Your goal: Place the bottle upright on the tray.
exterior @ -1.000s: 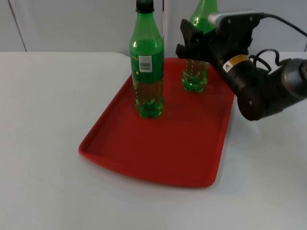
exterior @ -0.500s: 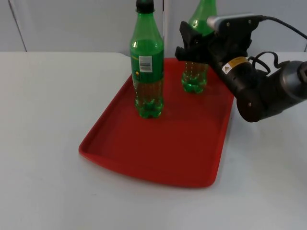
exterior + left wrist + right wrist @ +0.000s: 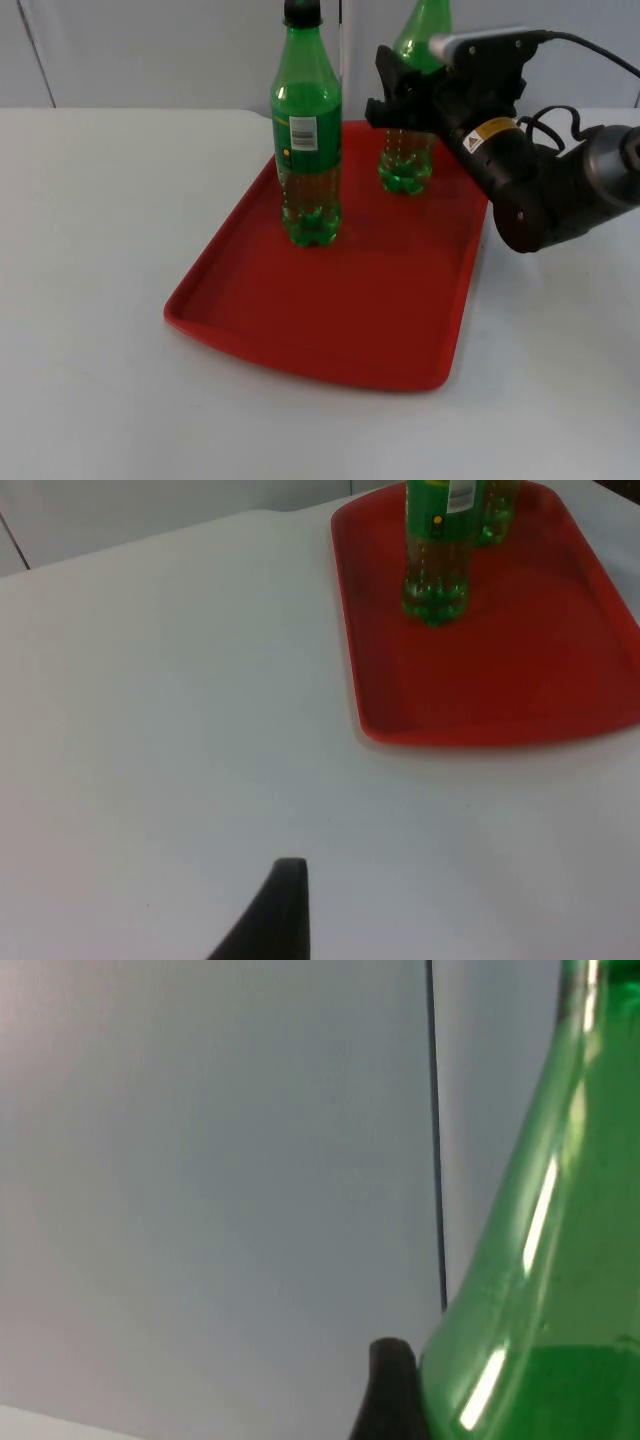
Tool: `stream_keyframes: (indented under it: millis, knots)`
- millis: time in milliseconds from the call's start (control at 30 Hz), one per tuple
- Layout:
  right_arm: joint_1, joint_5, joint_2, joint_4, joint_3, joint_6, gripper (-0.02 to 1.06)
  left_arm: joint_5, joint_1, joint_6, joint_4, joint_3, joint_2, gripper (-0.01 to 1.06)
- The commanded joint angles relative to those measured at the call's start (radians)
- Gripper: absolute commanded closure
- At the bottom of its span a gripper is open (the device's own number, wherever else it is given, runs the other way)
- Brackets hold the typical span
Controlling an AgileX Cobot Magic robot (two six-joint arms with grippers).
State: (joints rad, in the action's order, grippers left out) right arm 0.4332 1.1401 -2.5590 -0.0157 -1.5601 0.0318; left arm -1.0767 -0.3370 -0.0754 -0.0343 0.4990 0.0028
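Your right gripper (image 3: 402, 100) clasps the green bottle (image 3: 406, 160) upright at the far end of the red tray (image 3: 330, 330), steadying its base there beside a second bottle (image 3: 307, 150). Left gripper (image 3: 270, 920) waits, jaw state unclear.

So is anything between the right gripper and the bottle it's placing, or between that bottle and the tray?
Nothing visible. The right gripper is at the far bottle itself, which stands upright with its base on the red tray. The other bottle stands apart on the tray, nearer the left arm's side.
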Motion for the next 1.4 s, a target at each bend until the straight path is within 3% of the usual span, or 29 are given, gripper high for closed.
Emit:
stream_keyframes:
  millis: [0, 33, 67, 133, 333, 467, 567, 933, 1100, 1367]
  knots:
    - [-0.005, -0.045, 0.001, -0.001, 0.004, -0.007, 0.44, 0.001, 0.001, 0.001, -0.002, -0.005, -0.003, 0.00]
    - [-0.005, -0.045, 0.001, -0.001, 0.004, -0.007, 0.44, 0.001, 0.001, 0.001, -0.002, -0.005, -0.003, 0.00]
    - [-0.005, -0.045, 0.001, -0.001, 0.004, -0.007, 0.34, 0.001, 0.001, 0.001, -0.002, -0.005, -0.003, 0.00]
    - [-0.005, -0.045, 0.001, 0.003, 0.004, -0.007, 0.26, 0.001, 0.001, 0.001, -0.002, -0.005, -0.003, 0.00]
    - [-0.005, -0.045, 0.001, 0.059, 0.004, -0.007, 0.24, 0.001, 0.001, 0.001, -0.002, -0.005, -0.003, 0.00]
    - [-0.005, -0.041, 0.001, 0.153, 0.004, -0.007, 0.24, 0.001, 0.001, 0.001, -0.002, -0.005, -0.003, 0.00]
    - [-0.005, -0.041, 0.001, 0.163, 0.004, -0.007, 0.24, 0.001, 0.001, 0.001, -0.002, -0.005, -0.003, 0.00]
    - [-0.005, -0.055, 0.001, 0.107, 0.004, -0.007, 0.24, 0.001, 0.001, 0.001, -0.002, -0.005, -0.003, 0.00]
    - [-0.005, -0.085, 0.001, 0.016, 0.004, -0.007, 0.24, 0.001, 0.001, 0.001, -0.002, -0.005, -0.003, 0.00]
    - [-0.005, -0.188, 0.005, 0.006, 0.004, -0.007, -0.01, 0.001, 0.001, 0.001, -0.002, -0.005, -0.003, 0.00]
